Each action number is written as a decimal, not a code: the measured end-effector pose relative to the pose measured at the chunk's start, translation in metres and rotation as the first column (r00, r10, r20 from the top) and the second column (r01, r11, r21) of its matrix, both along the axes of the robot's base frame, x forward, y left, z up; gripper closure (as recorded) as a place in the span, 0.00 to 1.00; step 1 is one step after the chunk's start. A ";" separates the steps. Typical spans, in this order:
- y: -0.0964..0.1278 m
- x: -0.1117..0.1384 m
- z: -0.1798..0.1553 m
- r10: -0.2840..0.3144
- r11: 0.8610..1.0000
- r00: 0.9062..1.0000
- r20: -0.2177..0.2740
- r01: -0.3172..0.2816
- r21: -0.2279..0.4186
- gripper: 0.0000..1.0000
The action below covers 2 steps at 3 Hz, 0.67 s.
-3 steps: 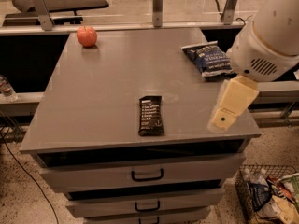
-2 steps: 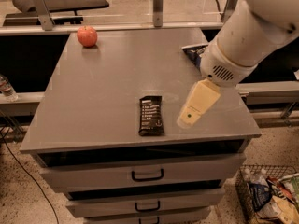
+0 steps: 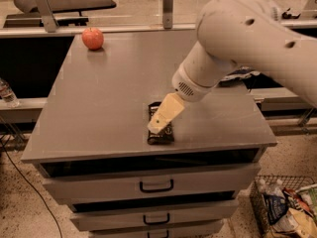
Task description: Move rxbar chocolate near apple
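hand (image 3: 156,125) over rxbar chocolate (image 3: 164,137), apple (image 3: 92,38) far corner

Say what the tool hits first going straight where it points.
Probably the chocolate bar: the tool hangs over it near the table front edge, pointing down-left. Height above it is unclear.

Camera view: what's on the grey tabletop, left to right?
Round red apple → flat black rxbar chocolate wrapper bar, with the cream pincer directly over it → dark blue chip bag, mostly hidden behind the white arm.
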State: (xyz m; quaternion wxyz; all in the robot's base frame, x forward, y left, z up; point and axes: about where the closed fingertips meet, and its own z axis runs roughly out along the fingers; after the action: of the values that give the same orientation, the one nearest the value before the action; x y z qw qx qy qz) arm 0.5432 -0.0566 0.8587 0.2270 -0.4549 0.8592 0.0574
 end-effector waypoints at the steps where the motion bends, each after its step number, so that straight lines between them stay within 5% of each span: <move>1: 0.026 0.009 -0.019 -0.036 0.998 0.999 -0.028 0.037 0.048 0.00; 2: 0.032 0.010 -0.029 -0.075 0.996 0.996 -0.039 0.077 0.051 0.00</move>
State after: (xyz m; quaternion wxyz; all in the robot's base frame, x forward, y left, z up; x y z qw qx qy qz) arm 0.5529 -0.0245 0.8299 0.2252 -0.4146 0.8781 0.0798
